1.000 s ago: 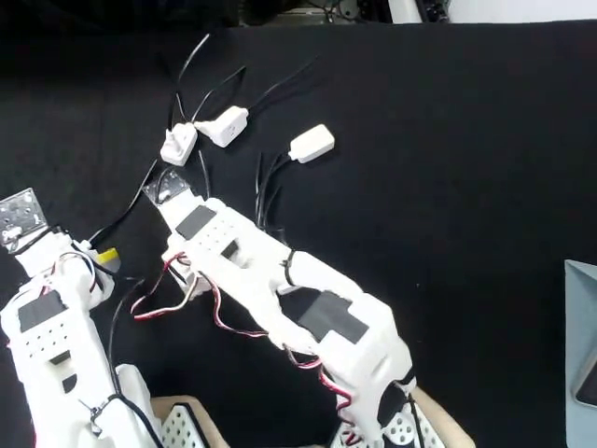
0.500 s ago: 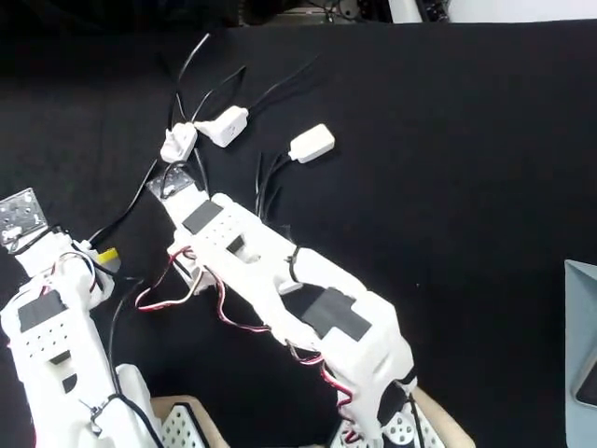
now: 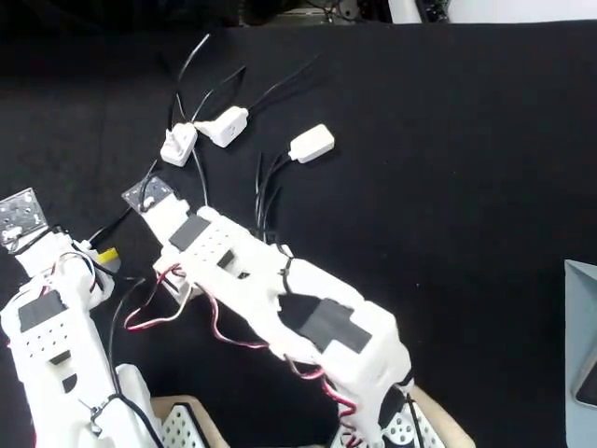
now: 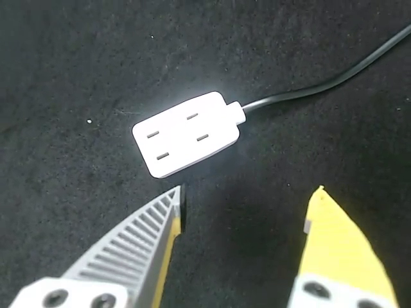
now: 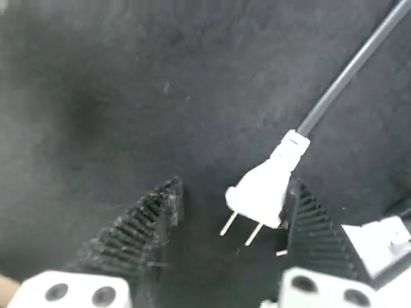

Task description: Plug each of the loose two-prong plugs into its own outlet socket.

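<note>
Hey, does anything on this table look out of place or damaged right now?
Nothing looks damaged. The two-prong plug sits off-centre in the open right claw, close against one finger rather than midway between them.

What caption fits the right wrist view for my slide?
Open right claw straddling a white two-prong plug, black table behind.

Matte black cloth covers the whole counter, faintly speckled with lint. Beyond its far edge sit dark clutter and a white surface. A pale grey-blue tray stands at the right edge.
</note>
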### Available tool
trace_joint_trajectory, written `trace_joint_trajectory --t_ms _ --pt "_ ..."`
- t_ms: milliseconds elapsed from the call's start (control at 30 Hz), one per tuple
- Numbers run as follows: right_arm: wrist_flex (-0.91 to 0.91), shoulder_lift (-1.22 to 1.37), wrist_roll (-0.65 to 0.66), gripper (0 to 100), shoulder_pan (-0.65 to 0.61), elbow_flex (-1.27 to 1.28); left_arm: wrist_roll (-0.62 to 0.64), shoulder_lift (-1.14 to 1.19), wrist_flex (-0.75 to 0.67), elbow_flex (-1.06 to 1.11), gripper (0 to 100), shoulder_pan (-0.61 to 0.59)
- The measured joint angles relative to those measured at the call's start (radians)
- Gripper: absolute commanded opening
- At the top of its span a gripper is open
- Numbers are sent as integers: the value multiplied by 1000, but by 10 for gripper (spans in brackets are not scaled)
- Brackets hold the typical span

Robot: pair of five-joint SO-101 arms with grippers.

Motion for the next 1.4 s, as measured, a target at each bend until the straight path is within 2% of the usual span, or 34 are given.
trace_joint_trajectory --t_ms 133,367,500,667,867,1100,1300,1400 --pt "-5 35 2 125 20 -8 0 0 0 0 303 0" --pt "-5 43 2 109 66 -11 0 0 0 0 303 0" --pt "-3 43 5 8 69 -11 0 0 0 0 303 0" --pt "66 9 86 11 68 -8 0 0 0 0 303 0" --pt "186 -163 216 11 63 69 0 0 0 8 303 0" --pt "198 -440 503 11 71 379 0 0 0 6 303 0" --pt "176 -626 706 19 218 580 0 0 0 6 303 0" --pt "193 -651 770 93 275 580 0 0 0 6 303 0"
